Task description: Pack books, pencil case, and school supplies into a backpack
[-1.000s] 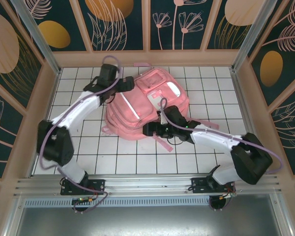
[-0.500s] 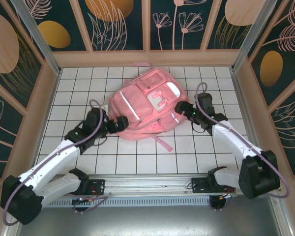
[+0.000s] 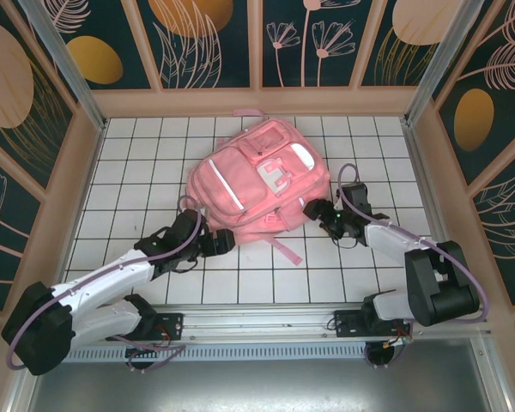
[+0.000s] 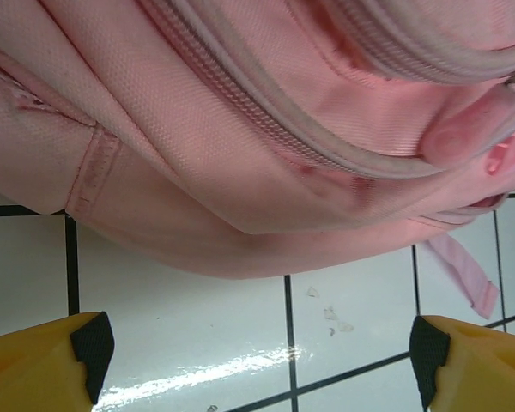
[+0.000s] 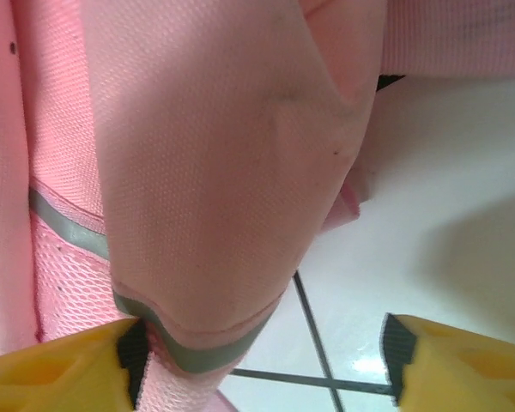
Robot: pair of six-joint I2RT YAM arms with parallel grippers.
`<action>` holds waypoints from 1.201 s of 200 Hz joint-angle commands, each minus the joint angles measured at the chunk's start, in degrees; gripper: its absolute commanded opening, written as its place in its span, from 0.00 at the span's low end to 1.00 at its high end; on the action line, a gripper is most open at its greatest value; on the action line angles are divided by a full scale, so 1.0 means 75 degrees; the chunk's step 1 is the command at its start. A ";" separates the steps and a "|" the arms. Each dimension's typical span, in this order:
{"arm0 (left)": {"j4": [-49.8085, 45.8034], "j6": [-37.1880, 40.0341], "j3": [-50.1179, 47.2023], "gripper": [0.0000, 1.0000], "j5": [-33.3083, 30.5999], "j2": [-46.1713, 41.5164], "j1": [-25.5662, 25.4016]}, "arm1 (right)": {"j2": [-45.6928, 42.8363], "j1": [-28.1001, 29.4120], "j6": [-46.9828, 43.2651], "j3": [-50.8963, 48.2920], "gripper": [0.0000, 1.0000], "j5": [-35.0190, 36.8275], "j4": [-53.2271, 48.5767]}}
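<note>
The left gripper (image 4: 262,343) stood wide open, with only white tile between its yellow fingers (image 4: 34,365). It sat low on the table (image 3: 137,172), just short of the near left corner of the backpack (image 3: 249,184), whose zippered pink bulk rose directly ahead. The right gripper (image 5: 262,348), its jaws also parted, sat at the bag's near right side. A fold of pink fabric edged with a grey reflective strip (image 5: 202,354) lay against one finger, and the other finger was clear of it. The backpack lay flat mid-table between both arms, a loose strap (image 3: 287,251) trailing toward the bases.
</note>
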 commanded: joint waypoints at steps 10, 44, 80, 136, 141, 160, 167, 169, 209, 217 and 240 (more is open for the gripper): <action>0.0527 0.0028 0.0000 0.88 -0.0129 0.0095 -0.0023 | 0.0499 0.0043 0.0663 0.0092 0.37 -0.0554 0.1510; 0.0152 0.0286 0.0121 0.89 -0.0845 0.0307 -0.0028 | 0.0979 -0.0009 0.0958 0.0414 0.00 -0.0939 0.1748; 0.0283 0.0246 0.0241 0.89 -0.0557 0.0289 -0.0026 | 0.0516 -0.0061 0.1636 0.0630 0.00 -0.1778 0.1666; 0.0063 0.0840 0.0905 0.94 -0.1139 0.1031 -0.0021 | -0.0182 0.0475 0.2031 0.1540 0.00 -0.3108 0.0988; -0.0007 0.0898 0.0989 0.94 -0.1291 0.1190 -0.0023 | -0.0347 0.0475 0.1938 0.1629 0.00 -0.3070 0.0788; -0.0081 0.0981 0.1190 0.95 -0.1715 0.1633 0.0013 | -0.0814 0.0467 0.1674 0.1986 0.00 -0.3009 0.0309; -0.0024 0.0969 0.1200 0.94 -0.1681 0.1718 0.0048 | -0.0921 0.0476 0.1713 0.2047 0.00 -0.3106 0.0390; 0.0004 0.0970 0.1205 0.94 -0.1666 0.1736 0.0063 | -0.0942 0.0476 0.1738 0.2051 0.00 -0.3134 0.0430; 0.0073 0.0971 0.1434 0.93 -0.1702 0.1737 0.0158 | -0.1042 0.0546 0.2168 0.2137 0.00 -0.3530 0.1221; 0.0040 0.0978 0.1449 0.92 -0.1685 0.1699 0.0214 | -0.1040 0.0547 0.2165 0.2158 0.00 -0.3513 0.1234; -0.0067 0.1069 0.1567 0.87 -0.1482 0.1478 0.0231 | -0.1049 0.0595 0.2545 0.2006 0.00 -0.3796 0.2080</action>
